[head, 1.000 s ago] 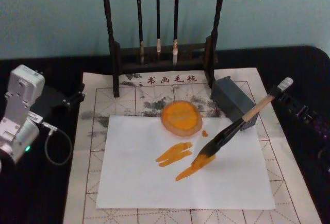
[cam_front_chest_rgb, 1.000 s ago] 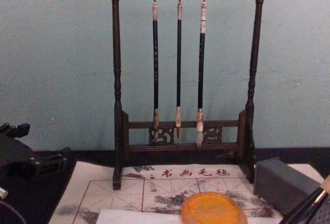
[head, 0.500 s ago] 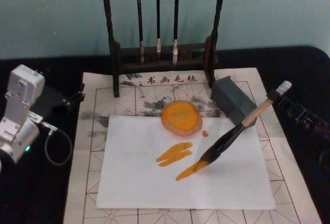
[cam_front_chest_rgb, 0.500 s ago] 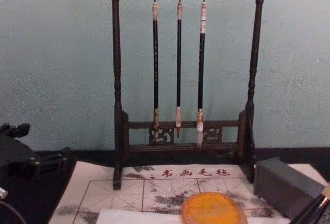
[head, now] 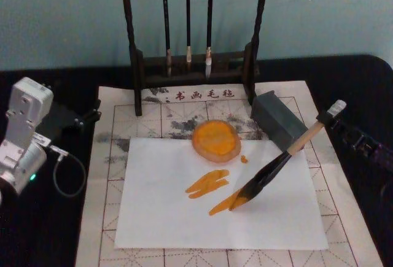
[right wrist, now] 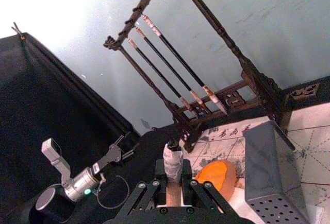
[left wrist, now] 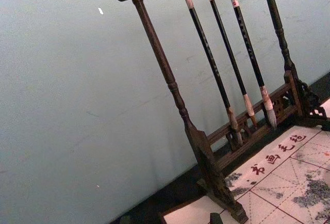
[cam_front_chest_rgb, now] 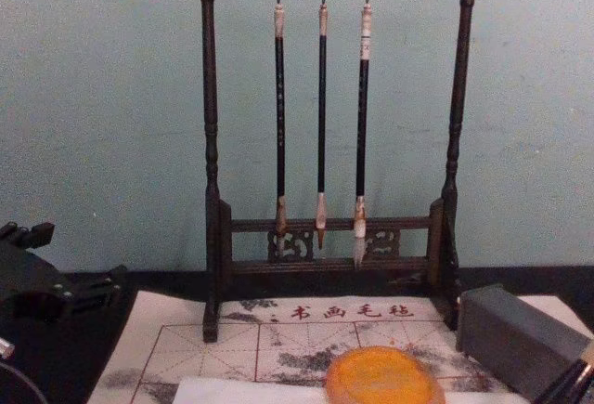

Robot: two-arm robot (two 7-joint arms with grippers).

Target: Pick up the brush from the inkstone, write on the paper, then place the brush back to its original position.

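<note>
**Head view.** The brush [head: 285, 155] slants down from the right. Its bristle tip touches the paper [head: 166, 215] at the right end of the lower of two orange strokes [head: 207, 183]. The lean probably lets the side of the tip drag pigment across the sheet. The paper lies on a gridded mat [head: 110, 156], likely there to protect the table [head: 49, 230]. An orange dish [head: 216, 139] sits on the paper's far edge, and a grey block [head: 276, 118] stands just beside it. The left gripper [head: 86, 118] is parked at the table's left, well apart from the sheet; it is open.

**Left wrist view.** The brush rack [left wrist: 170, 80] carries three thin brushes, which hang free.

**Right wrist view.** The right gripper [right wrist: 174, 184] has its fingers clamped on the brush handle just below its taped top. A grip this high keeps the gripper clear of the wet strokes.

**Chest view.** The brush handle crosses the lower right corner, near the grey block. The writing step appears to be under way, and the brush has not yet been returned.
</note>
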